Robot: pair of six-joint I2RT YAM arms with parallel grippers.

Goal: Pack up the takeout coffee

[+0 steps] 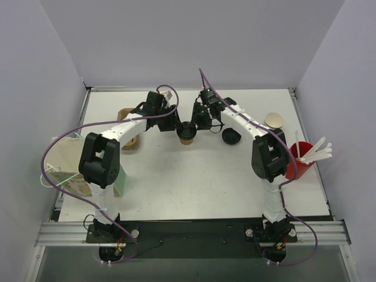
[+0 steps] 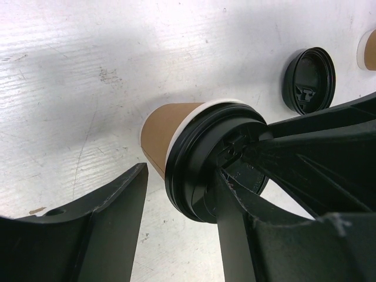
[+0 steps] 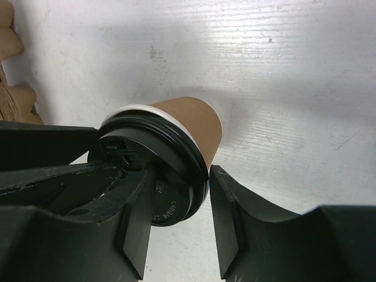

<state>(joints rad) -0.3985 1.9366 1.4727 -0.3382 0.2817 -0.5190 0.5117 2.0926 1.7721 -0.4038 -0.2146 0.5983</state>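
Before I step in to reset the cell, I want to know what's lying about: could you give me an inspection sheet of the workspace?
Surface: white table, scuffed and marked.
Job's things: takeout coffee upright mid-table, black lid on it.
Clutter: spare lid, cream cup, red cup holding white sticks, pulp carrier, paper bag.
Grippers: left pincer jaws apart at the lid's rim; right pincer straddles the rim, grip unclear.
Cables: purple cables loop off both arms.
Surroundings: grey walls on three sides; nothing seen beyond.
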